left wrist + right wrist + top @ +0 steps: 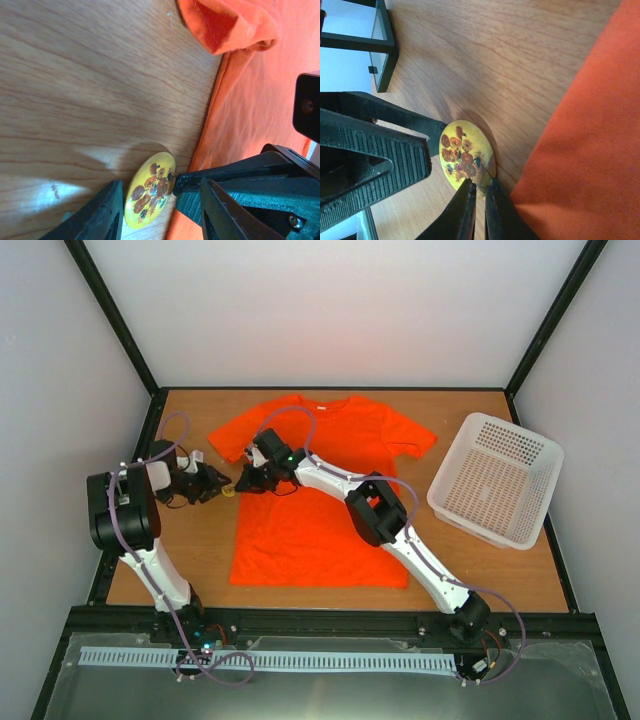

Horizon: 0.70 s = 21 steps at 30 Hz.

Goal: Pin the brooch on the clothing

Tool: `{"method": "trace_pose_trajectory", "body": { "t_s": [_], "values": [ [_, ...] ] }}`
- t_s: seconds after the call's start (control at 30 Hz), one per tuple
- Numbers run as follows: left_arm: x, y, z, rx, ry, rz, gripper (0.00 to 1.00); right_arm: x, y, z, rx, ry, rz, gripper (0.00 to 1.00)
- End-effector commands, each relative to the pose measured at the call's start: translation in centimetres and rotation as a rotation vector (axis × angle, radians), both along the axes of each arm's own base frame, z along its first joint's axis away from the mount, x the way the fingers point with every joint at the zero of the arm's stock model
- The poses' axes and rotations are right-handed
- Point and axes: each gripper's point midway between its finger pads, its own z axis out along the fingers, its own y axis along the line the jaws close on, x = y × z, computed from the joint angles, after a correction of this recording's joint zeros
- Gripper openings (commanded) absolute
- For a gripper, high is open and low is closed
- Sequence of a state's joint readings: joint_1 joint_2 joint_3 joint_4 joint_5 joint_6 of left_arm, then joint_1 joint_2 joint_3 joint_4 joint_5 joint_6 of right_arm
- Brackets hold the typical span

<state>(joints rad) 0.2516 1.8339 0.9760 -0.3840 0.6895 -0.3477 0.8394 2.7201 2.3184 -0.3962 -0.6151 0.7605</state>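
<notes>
Yellow round brooch [150, 191], its face printed with orange-brown flowers, a little green and dark at the lower part. It is tipped up on edge over the bare wood bench [200, 540], just beside the left hem of the orange shirt [300, 520], and throws a soft shadow on the wood. Right gripper [481, 182] is pinched nearly together on the brooch's lower rim, with only a thin slit between the fingers. Left gripper [161, 184] is part open, fingers on either side of the brooch. One ribbed finger [370, 160] meets the rim; the other stays clear, with a right finger in between. Back of the brooch and any pin are hidden in every view. From the top camera the brooch is only a yellow speck between the two gripper tips, no print readable. Shirt lies flat, neck to the far side, and both wrist views cut it off. The left wrist view shows a bunched fold of its sleeve at the top edge. White perforated basket [519, 432] sits well apart on the right.
</notes>
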Motion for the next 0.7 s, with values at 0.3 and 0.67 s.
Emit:
{"method": "trace_pose_trajectory", "body": {
  "t_s": [0.3,0.67],
  "values": [
    [-1.4,-1.7,-0.5,-0.102,0.034,-0.028,0.43,-0.9,-0.3,-3.9,-0.049,0.071,0.007,0.09],
    [-1.1,-0.5,-1.6,-0.025,0.06,-0.011,0.19,-0.9,-0.7,-2.5,-0.047,0.033,0.042,0.1]
  ]
}}
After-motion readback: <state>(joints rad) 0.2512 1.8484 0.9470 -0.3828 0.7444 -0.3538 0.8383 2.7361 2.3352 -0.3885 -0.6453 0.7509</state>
